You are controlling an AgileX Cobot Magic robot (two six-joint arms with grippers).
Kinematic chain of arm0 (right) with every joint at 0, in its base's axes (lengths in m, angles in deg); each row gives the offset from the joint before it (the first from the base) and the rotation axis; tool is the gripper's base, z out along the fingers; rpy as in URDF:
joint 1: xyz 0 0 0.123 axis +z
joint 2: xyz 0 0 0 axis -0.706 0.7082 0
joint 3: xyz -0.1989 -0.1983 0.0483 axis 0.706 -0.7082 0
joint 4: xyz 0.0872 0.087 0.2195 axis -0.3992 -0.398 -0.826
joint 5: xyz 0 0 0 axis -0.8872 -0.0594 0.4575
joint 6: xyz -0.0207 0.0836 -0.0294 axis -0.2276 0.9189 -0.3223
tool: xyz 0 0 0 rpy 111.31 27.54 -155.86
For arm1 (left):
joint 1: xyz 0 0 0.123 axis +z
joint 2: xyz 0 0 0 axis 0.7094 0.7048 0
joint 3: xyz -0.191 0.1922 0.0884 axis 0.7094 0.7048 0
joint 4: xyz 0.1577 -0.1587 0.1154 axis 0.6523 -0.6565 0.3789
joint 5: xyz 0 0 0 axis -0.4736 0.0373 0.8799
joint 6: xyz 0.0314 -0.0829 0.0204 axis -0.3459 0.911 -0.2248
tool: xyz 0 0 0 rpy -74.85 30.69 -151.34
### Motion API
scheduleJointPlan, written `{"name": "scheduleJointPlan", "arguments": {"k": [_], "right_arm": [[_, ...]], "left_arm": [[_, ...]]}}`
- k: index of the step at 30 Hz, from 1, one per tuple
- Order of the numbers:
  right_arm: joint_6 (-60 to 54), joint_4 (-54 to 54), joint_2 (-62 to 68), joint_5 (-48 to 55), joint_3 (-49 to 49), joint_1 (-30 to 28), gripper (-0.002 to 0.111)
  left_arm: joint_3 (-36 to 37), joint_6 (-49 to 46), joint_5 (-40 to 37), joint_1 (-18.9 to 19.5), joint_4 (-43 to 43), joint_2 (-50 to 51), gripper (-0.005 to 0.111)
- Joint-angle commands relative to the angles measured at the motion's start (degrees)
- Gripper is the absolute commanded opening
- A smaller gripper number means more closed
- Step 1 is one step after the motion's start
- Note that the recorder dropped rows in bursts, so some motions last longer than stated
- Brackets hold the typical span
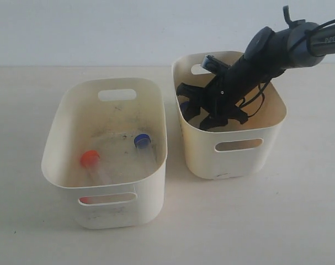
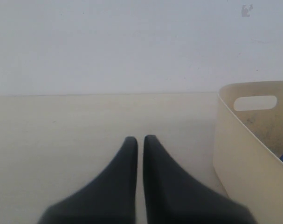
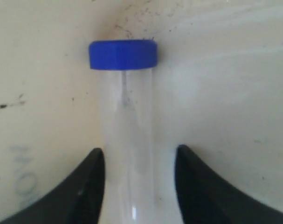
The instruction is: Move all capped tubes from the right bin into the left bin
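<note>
Down inside the yellowish-cream oval plastic bin, on the right of the counter: the right hand, fingers apart, straddling a clear plastic tube with a blue screw cap lying on the bin floor. Gap visible on one side, so not clamped.

In the pale dark-scuffed cream oval plastic bin just beside it: two orange-red-capped clear tubes and one blue-capped clear tube, lying apart.

Well above the counter near that pale bin: the left hand, fingers together but for a thin slit, holding nothing.

Left bin: three tubes. Right bin: one tube.
</note>
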Motion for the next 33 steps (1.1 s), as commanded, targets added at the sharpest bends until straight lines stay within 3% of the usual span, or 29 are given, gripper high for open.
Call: {"name": "scheduleJointPlan", "arguments": {"k": [1, 10, 33], "right_arm": [[-0.01, 2.6, 2.28, -0.62, -0.76, 0.52, 0.025], [-0.36, 2.6, 2.28, -0.52, -0.76, 0.52, 0.0], [-0.36, 4.51, -5.91, -1.49, -0.34, -1.06, 0.0]], "left_arm": [[-0.22, 0.23, 0.44, -0.06, -0.13, 0.2, 0.004], [-0.22, 0.23, 0.44, -0.06, -0.13, 0.2, 0.004], [-0.22, 0.23, 0.44, -0.06, -0.13, 0.2, 0.004]]}}
